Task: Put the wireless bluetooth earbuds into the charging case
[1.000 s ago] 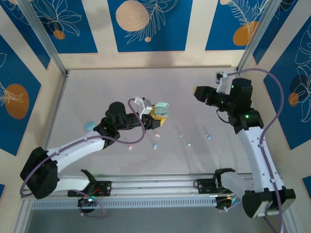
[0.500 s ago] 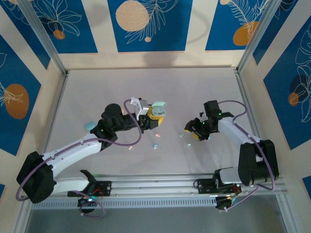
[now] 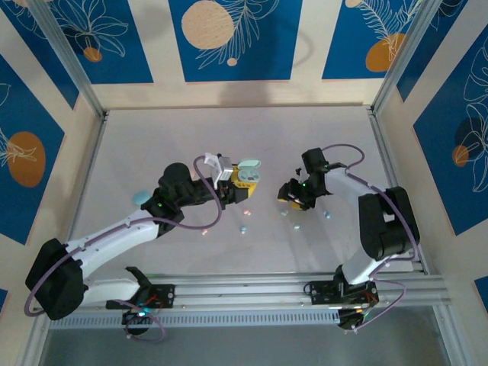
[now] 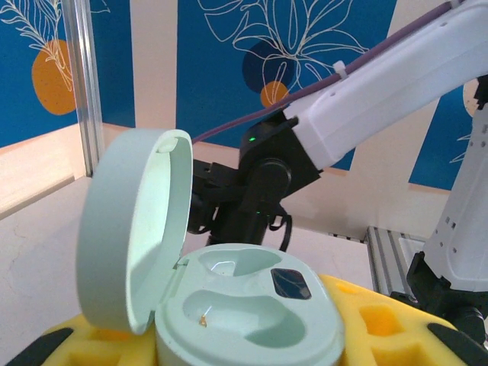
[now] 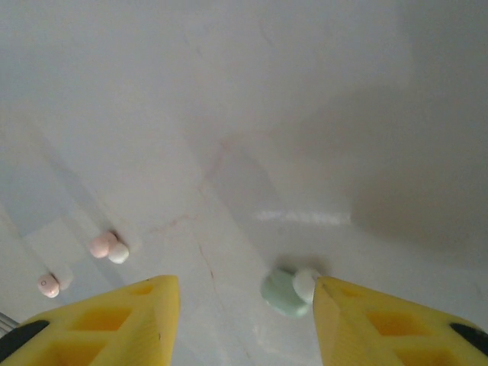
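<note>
My left gripper (image 3: 241, 184) is shut on the mint charging case (image 4: 252, 305) and holds it above the table. Its lid (image 4: 130, 229) stands open and both sockets are empty. Yellow fingers (image 4: 381, 320) flank the case. My right gripper (image 5: 244, 313) is open and low over the table. A mint earbud (image 5: 288, 291) lies between its fingers, below the right fingertip (image 5: 381, 328). Two pink earbuds (image 5: 107, 245) lie to the left of the left finger. In the top view my right gripper (image 3: 293, 196) points toward the case, with loose earbuds (image 3: 297, 226) just in front of it.
A light blue case (image 3: 139, 197) lies on the table by my left arm. More small earbuds (image 3: 244, 229) are scattered toward the front rail (image 3: 252, 286). Frame posts and patterned walls close in the sides and back.
My right arm has swung from the back right down to the middle of the table, and its gripper is now low by the earbuds. My left arm has barely moved.
</note>
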